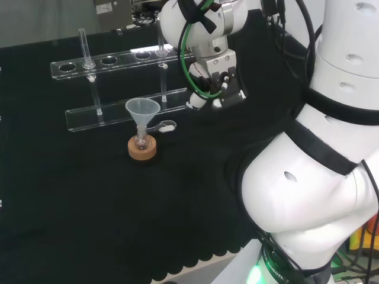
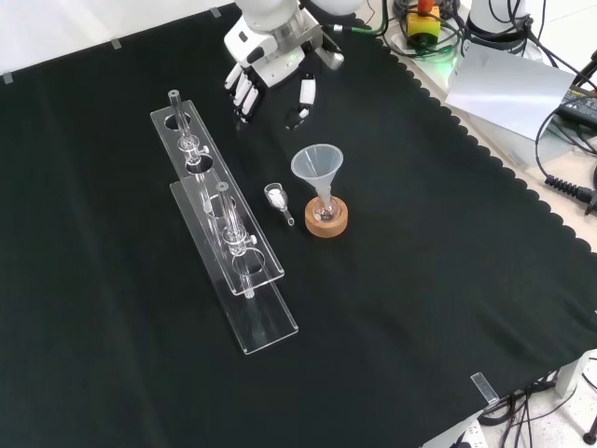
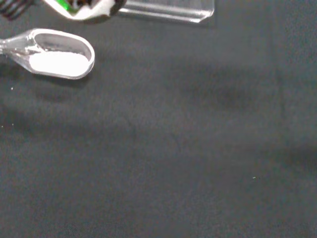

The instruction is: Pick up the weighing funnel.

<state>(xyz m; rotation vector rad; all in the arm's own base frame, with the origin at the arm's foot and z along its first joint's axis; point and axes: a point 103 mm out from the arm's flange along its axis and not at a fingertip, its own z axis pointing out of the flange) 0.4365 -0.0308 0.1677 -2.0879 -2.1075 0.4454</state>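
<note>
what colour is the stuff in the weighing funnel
White, lying in the clear weighing funnel; the wrist view shows it best.

Front view: the black cloth bore a clear rack centre-left, a cork ring mid-frame, and the weighing funnel between them.

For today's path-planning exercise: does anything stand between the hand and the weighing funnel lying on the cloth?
Nothing visible does. In the front view, bare cloth lies between the hand and the weighing funnel; the rack stands to its left, the funnel to its right.
</note>
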